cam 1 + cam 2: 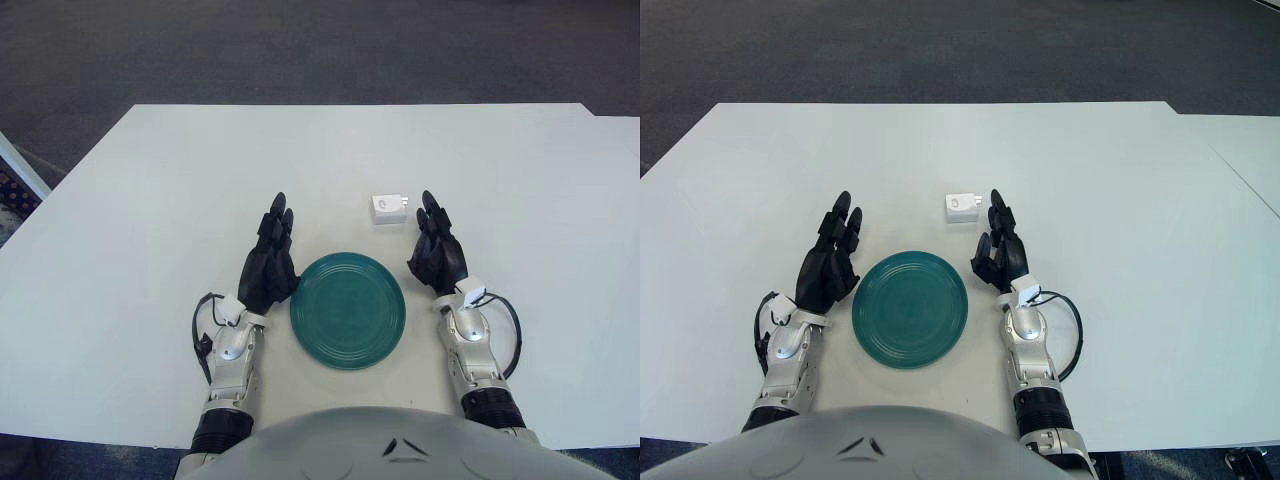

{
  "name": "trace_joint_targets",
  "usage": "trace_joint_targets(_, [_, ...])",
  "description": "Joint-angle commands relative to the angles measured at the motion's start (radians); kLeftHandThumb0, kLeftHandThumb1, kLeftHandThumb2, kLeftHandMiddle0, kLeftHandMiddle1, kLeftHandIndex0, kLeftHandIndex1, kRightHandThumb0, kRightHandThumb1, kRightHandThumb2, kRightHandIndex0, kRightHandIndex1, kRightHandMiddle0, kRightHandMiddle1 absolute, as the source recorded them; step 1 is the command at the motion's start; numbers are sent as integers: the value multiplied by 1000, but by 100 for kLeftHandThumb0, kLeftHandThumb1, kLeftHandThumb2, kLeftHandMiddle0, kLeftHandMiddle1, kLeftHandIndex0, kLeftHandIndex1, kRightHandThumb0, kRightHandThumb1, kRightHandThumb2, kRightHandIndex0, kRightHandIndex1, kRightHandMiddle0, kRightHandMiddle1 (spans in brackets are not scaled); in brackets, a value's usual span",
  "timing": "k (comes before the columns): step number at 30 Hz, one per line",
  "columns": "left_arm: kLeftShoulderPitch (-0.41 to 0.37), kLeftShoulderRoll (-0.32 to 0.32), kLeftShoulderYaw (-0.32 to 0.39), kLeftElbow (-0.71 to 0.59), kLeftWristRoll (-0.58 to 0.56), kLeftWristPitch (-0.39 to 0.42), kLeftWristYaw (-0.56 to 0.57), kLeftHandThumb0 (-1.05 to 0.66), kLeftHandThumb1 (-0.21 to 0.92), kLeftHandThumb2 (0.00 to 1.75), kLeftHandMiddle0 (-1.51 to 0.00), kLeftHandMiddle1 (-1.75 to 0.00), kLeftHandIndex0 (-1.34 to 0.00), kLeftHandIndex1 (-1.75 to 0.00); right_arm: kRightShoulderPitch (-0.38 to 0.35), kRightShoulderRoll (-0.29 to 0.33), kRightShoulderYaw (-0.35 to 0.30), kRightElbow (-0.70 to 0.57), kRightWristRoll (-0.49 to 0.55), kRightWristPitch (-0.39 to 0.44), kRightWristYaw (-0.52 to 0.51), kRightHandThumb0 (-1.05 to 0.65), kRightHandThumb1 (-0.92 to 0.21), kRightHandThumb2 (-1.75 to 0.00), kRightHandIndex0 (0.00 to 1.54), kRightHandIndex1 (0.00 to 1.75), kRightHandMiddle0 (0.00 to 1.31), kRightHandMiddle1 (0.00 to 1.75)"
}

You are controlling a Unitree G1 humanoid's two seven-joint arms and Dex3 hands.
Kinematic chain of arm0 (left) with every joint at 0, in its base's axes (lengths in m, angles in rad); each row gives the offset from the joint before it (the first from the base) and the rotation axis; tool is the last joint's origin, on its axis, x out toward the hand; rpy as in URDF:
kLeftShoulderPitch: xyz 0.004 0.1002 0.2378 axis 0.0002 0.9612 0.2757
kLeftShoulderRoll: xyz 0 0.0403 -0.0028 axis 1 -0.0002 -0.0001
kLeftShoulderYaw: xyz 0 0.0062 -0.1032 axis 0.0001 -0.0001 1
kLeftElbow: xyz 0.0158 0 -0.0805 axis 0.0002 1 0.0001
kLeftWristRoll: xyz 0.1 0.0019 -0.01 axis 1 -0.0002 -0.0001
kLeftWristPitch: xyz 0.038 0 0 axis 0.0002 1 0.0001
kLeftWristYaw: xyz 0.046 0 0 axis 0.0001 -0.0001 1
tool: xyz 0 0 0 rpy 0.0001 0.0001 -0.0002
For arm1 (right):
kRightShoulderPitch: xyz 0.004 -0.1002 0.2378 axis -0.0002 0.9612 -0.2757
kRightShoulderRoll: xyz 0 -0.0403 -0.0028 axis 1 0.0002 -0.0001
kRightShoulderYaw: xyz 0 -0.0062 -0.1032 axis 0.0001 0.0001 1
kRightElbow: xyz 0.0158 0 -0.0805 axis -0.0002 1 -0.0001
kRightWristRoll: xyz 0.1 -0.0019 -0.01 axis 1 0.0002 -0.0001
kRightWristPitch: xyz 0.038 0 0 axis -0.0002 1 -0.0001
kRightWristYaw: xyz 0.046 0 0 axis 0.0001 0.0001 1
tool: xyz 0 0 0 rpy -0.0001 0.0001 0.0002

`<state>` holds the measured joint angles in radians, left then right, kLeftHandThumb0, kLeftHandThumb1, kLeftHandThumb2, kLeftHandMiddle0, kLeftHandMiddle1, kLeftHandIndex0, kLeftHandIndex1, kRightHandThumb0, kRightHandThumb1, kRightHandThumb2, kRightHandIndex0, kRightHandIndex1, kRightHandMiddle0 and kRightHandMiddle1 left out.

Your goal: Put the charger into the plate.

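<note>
Resting near the counter's [150, 180] front edge, the green plate [347, 309] lies flat between both hands. Just left of the plate, the left hand [268, 262] hovers above the surface, fingers [276, 220] stretched out, relaxed and holding nothing. Just right of the plate, is the right hand [437, 252], fingers [434, 214] extended and empty. Beyond the plate, toward its far right, the small white charger [389, 208] lies flat just beside the right fingertips, long axis running left to right, its prongs seemingly pointing right. White counter spreads beyond; dark grey carpet [300, 50] lies past it.
</note>
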<state>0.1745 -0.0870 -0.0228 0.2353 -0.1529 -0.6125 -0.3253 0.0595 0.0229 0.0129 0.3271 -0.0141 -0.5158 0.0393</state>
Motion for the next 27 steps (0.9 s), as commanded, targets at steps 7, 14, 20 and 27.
trace_joint_targets(7, [94, 1, 3, 56, 18, 9, 36, -105, 92, 86, 0, 0, 0, 0, 80, -19, -12, 83, 21, 10, 31, -94, -92, -97, 0, 0, 0, 8])
trace_joint_targets(14, [82, 3, 2, 78, -7, -10, 12, -105, 92, 88, 0, 0, 0, 0, 80, -19, -16, 85, 36, 9, 48, -93, -92, -97, 0, 0, 0, 7])
trace_joint_targets(20, [92, -19, -12, 52, -48, -4, -14, -105, 92, 88, 0, 0, 0, 0, 81, -20, -21, 81, 33, 14, 45, -93, -92, -97, 0, 0, 0, 8])
trace_joint_targets(27, [94, -12, -11, 57, -19, -22, 1, -105, 92, 86, 0, 0, 0, 0, 79, -27, -33, 71, 44, 23, 49, -92, -92, -97, 0, 0, 0, 7])
